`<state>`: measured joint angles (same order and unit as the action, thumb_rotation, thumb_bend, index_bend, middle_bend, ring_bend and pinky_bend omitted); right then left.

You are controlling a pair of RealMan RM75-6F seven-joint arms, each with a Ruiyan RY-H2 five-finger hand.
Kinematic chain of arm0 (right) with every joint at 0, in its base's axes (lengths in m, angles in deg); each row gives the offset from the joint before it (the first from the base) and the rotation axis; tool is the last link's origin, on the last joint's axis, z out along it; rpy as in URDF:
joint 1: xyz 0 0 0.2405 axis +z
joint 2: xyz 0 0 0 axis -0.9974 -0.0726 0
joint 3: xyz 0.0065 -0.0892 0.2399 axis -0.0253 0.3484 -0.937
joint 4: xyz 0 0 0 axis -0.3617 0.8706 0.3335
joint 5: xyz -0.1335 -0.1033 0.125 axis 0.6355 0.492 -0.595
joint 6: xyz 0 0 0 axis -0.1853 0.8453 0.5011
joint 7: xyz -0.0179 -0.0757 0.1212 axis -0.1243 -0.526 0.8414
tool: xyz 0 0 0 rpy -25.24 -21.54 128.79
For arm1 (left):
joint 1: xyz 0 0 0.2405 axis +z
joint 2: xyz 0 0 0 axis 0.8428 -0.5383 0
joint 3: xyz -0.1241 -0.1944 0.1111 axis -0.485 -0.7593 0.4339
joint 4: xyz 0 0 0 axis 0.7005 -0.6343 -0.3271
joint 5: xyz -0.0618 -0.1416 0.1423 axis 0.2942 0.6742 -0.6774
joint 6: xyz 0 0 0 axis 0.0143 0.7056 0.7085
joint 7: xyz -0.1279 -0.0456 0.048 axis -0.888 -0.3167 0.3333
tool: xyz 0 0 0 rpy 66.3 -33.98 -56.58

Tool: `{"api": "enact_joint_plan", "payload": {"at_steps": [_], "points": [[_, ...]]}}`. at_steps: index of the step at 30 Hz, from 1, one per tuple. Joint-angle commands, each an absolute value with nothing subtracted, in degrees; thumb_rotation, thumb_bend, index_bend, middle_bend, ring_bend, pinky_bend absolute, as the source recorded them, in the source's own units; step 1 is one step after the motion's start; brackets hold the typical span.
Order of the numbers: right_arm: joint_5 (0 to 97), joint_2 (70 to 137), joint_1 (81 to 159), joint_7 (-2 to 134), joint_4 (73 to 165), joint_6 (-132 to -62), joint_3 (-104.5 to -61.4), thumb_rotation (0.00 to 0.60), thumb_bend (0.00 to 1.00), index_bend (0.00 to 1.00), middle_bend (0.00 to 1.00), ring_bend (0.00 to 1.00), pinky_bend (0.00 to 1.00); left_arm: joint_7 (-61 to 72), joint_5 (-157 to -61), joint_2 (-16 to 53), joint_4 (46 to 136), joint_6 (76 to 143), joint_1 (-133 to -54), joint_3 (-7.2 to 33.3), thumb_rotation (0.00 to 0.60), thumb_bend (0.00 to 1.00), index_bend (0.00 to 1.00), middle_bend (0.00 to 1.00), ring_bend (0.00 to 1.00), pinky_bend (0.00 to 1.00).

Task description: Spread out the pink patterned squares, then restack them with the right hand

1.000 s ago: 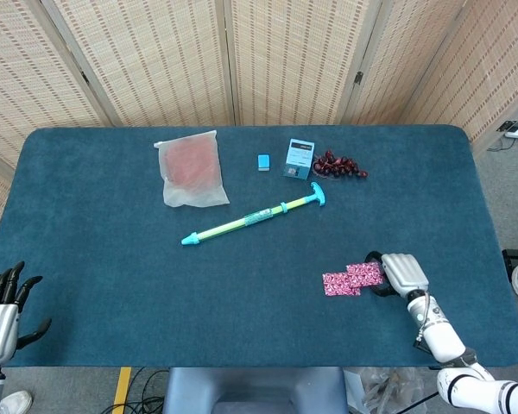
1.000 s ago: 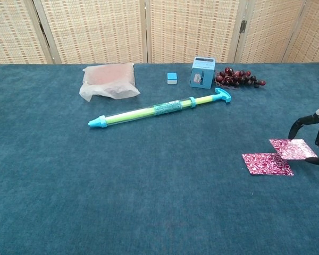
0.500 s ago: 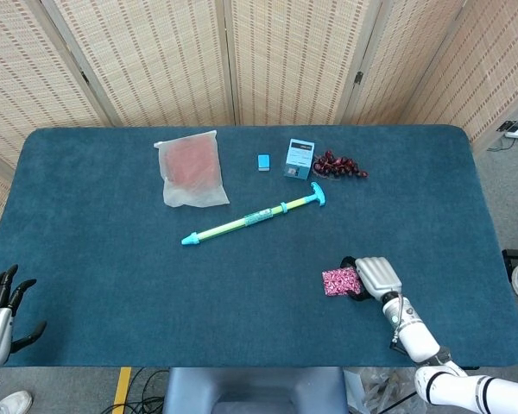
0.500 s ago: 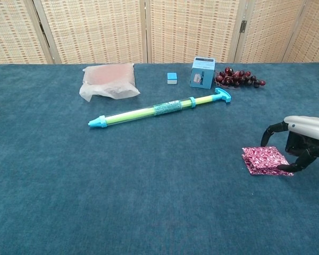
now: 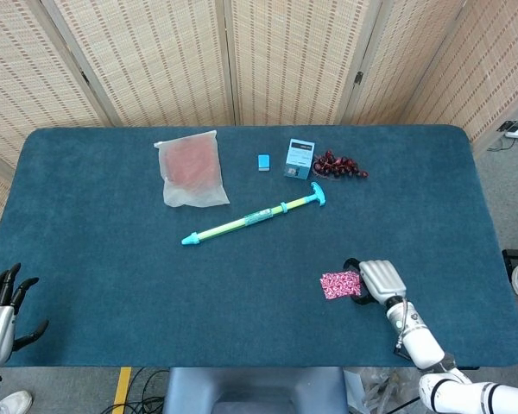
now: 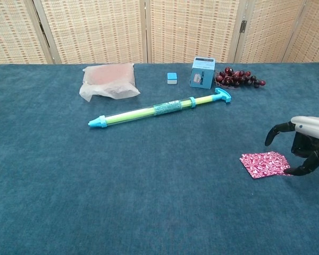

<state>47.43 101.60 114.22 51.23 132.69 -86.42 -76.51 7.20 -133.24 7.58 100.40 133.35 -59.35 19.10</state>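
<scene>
Right hand (image 6: 307, 144) with fingers parted and curved over the stacked pink patterned squares (image 6: 265, 164), one fingertip at their edge, nothing gripped

Woven screens (image 5: 293, 60) (folding) behind table (image 5: 86, 259)

— What can't you make out?
— The right hand (image 6: 307, 143) is cut off by the chest view's right edge, and from the head view its back hides the fingers and the right edge of the pink patterned squares (image 5: 339, 285).
— And the left hand (image 5: 2, 309)?
— Cropped at the near left corner; the chest view misses it.
</scene>
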Motion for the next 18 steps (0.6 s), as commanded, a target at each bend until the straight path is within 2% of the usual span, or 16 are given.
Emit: {"api": "enact_joint_plan", "payload": {"at_steps": [1,5,8,10,11,12,13,15,17,18], "points": [[50.1,99.2,112.4,52.5,134.1,-90.4,-76.6,0.6,0.27,0.28,0.99,1.0,1.0,7.2,-133.2,7.4,100.4,133.6,-59.3,18.9,0.6,0.26,0.22,0.05,0.04,0.11],[55.8,95.6,109.0,54.2,135.3,-98.3,-76.2,0.6,0.28,0.28,0.95,1.0,1.0,7.5,-133.1,7.3,100.7,133.7,-59.4,18.7,0.6,0.26,0.22,0.05,0.04,0.11],[61.3,93.2,105.4,54.9,135.3,-107.1,-75.7,0.6,0.31,0.28,0.92,0.98,1.0,7.9,-133.3,7.5,101.3,133.8,-59.6,18.6,0.6,0.26,0.22,0.05,0.04,0.11],[64.0,92.0,103.4,56.2,135.4,-111.2,-75.2,0.6,0.32,0.28,0.85,0.9,0.99,8.4,-133.6,7.6,101.6,133.9,-59.8,18.5,0.6,0.26,0.22,0.05,0.04,0.11],[65.2,91.4,102.4,56.6,135.4,-113.1,-75.0,0.6,0.32,0.28,0.77,0.81,0.96,8.6,-133.8,7.6,101.8,133.9,-59.9,18.5,0.6,0.26,0.22,0.05,0.04,0.11],[67.0,90.5,101.2,56.9,135.1,-115.7,-74.5,0.6,0.32,0.28,0.68,0.7,0.9,8.9,-134.0,7.6,102.1,134.0,-60.1,18.4,0.6,0.26,0.22,0.05,0.04,0.11],[68.2,90.0,100.5,57.1,134.8,-116.9,-74.1,0.6,0.32,0.28,0.58,0.59,0.8,9.1,-134.1,7.6,102.4,134.1,-60.2,18.3,0.6,0.26,0.22,0.05,0.04,0.11],[70.2,88.3,98.6,57.4,134.0,-119.3,-73.0,0.6,0.33,0.24,0.38,0.35,0.52,9.3,-134.2,7.8,102.9,134.3,-60.4,18.0,0.6,0.26,0.22,0.05,0.04,0.11],[71.2,87.0,96.7,58.2,134.0,-121.7,-72.3,0.6,0.33,0.18,0.25,0.19,0.31,9.5,-134.3,8.0,103.3,134.4,-60.5,17.8,0.6,0.26,0.22,0.05,0.04,0.11],[71.6,86.6,96.0,58.8,134.2,-122.4,-72.0,0.6,0.33,0.15,0.2,0.13,0.24,9.7,-134.4,8.1,103.3,134.3,-60.6,17.9,0.6,0.26,0.22,0.05,0.04,0.11]]}}
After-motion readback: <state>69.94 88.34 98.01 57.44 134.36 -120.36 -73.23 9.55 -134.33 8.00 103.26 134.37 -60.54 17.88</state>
